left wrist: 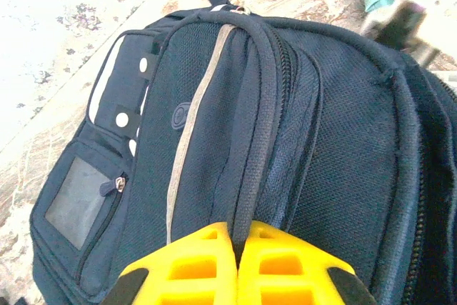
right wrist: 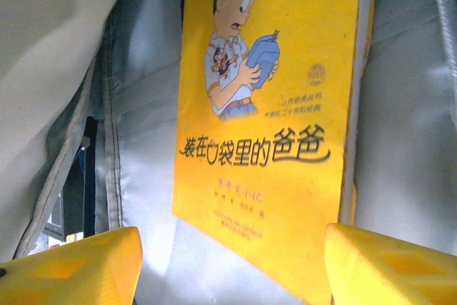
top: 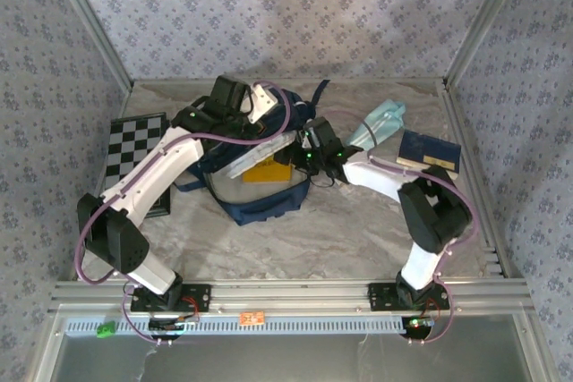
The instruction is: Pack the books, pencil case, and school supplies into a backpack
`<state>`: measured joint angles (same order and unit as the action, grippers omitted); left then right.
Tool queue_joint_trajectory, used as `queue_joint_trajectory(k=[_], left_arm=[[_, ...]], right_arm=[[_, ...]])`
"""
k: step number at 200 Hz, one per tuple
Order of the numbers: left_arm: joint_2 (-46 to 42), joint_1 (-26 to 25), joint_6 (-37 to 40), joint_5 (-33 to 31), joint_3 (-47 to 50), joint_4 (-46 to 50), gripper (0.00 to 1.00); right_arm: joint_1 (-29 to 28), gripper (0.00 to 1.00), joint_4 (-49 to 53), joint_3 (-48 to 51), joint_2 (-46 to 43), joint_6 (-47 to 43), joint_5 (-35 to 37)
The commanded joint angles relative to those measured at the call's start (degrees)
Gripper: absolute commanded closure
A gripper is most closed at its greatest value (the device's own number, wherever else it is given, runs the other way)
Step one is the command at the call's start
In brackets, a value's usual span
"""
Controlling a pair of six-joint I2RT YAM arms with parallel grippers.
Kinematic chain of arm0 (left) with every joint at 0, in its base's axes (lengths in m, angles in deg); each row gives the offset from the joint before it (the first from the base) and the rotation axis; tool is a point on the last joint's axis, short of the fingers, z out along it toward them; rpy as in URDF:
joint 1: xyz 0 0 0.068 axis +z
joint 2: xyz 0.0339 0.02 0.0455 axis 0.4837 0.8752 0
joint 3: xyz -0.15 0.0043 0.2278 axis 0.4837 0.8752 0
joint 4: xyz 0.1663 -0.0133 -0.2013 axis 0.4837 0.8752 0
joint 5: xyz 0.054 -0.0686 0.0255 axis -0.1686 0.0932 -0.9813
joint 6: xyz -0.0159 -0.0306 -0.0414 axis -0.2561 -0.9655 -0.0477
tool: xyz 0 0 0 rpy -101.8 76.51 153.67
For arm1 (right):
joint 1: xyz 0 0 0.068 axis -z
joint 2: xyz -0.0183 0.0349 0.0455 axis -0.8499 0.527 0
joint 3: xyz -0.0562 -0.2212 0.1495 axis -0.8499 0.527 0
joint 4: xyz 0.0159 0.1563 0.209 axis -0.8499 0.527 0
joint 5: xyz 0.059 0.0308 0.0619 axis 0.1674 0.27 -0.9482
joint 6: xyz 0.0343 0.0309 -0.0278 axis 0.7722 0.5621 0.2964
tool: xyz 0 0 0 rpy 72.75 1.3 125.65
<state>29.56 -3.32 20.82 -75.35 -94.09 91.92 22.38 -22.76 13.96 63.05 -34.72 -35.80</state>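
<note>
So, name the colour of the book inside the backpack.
Bright yellow book, clearest in the right wrist view.

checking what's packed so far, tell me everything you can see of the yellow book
The yellow book is thin and bright yellow, with what looks like a soft glossy cover. The cover shows a dark-haired cartoon boy holding a blue bag, black Chinese title characters below him and smaller print lower down. It lies inside the open backpack, cover up, flat against the pale grey lining. The right gripper has its fingers wide apart either side of the book's lower edge, not clamping it.
</note>
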Motion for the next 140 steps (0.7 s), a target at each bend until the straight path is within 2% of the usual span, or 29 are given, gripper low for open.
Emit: queue_joint_trajectory(k=[1, 20, 42, 56, 87, 122, 140], left_arm=[[-2.9, 0.4, -1.0, 2.1, -0.4, -5.2, 1.0], [-2.7, 0.4, -1.2, 2.2, -0.4, -5.2, 1.0], [-2.7, 0.4, -1.2, 2.3, -0.3, -5.1, 1.0], [-2.7, 0.4, -1.4, 2.5, -0.3, -5.3, 1.0], [-2.1, 0.4, -1.2, 3.5, -1.7, -4.3, 1.0], [-1.5, 0.3, -0.9, 4.0, -3.3, -3.1, 1.0], [-1.9, 0.4, -0.9, 5.1, -2.8, -3.4, 1.0]], right_arm=[[-1.5, 0.35, 5.9, 0.5, -2.6, -2.8, 3.3], [-3.4, 0.44, 7.0, 0.8, -1.8, -2.0, 1.8], [-5.4, 0.61, 6.7, 1.4, 0.2, -1.1, 2.8], [-6.4, 0.68, 5.3, 1.2, 2.2, -0.1, 1.8], [-8.6, 0.75, 5.0, 0.2, 5.9, 0.1, 3.2], [-8.3, 0.82, 3.7, -1.3, 9.8, -0.9, 6.3], [-7.5, 0.82, -3.3, -0.7, 10.1, -1.8, 7.8]])
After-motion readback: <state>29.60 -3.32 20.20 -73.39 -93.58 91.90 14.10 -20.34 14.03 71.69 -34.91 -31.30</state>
